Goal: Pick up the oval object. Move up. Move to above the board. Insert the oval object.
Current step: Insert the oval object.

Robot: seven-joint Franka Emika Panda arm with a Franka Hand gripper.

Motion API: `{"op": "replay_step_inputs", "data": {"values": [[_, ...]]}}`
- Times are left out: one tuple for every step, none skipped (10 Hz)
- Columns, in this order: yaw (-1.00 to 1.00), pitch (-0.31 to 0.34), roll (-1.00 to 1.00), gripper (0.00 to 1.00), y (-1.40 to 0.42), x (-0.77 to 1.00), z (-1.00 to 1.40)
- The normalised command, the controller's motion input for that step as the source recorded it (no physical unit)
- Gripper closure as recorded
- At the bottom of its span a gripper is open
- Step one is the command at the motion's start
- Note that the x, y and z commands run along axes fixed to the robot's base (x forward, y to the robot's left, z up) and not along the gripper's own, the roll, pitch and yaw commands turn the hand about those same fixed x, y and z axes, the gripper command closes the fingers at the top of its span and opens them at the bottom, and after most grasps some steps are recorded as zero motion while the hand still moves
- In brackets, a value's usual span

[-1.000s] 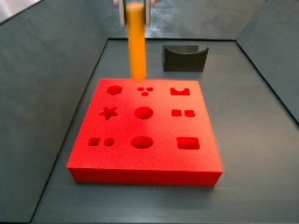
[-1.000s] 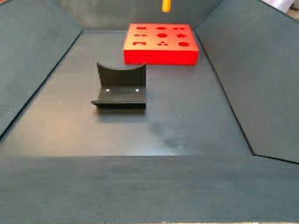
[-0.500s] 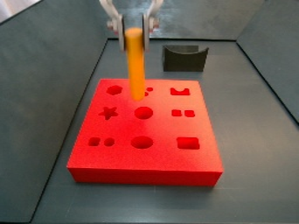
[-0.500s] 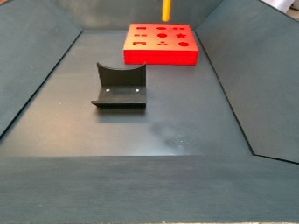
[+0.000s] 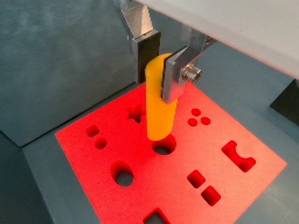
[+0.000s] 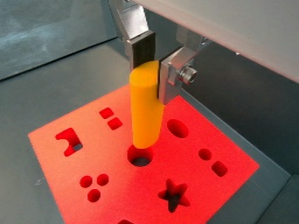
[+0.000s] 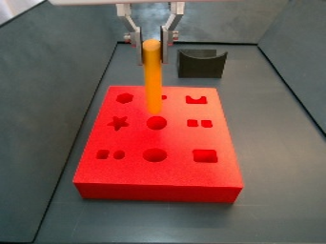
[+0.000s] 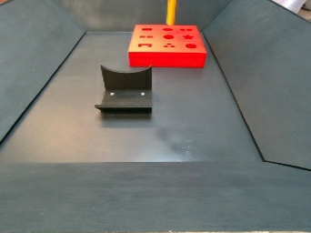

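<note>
Gripper [image 7: 152,40] above the board's middle, clamped on the oval object.

No brand, label or writing is legible on any surface. In both wrist views the silver fingers [image 5: 173,73] pinch the top of the oval object [image 5: 159,101], an upright orange-yellow peg [image 6: 145,107] whose lower end hangs just over the round centre hole [image 7: 156,123] of the red board [image 7: 128,176]; whether it has entered cannot be told. The board's edges lie clear of the grey tray walls [image 7: 291,91], with a strip of open floor on each side. The dark fixture [image 8: 124,89] stands well apart from the board on the wide bare floor [image 8: 170,136].
</note>
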Motion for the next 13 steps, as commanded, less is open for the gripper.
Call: {"op": "replay_step_inputs", "data": {"values": [[0.00,0.003,0.00,1.00,0.00,0.11,-0.07],[0.00,0.000,0.00,1.00,0.00,0.00,-0.03],[0.00,0.000,0.05,1.00,0.00,0.00,-0.16],[0.10,0.059,0.12,1.00,0.00,0.28,-0.29],[0.02,0.051,0.09,1.00,0.03,0.23,-0.26],[0.07,0.023,0.10,1.00,0.00,0.15,-0.22],[0.07,0.043,0.11,1.00,0.00,0.19,-0.18],[0.00,0.026,0.09,1.00,0.00,0.09,-0.14],[0.02,0.036,0.11,1.00,0.00,0.08,-0.17],[0.03,0.030,0.07,1.00,0.00,0.11,-0.14],[0.00,0.016,0.06,1.00,0.00,0.05,-0.12],[0.00,0.004,0.03,1.00,0.00,0.05,-0.11],[0.00,0.000,0.00,1.00,0.00,0.04,-0.05]]}}
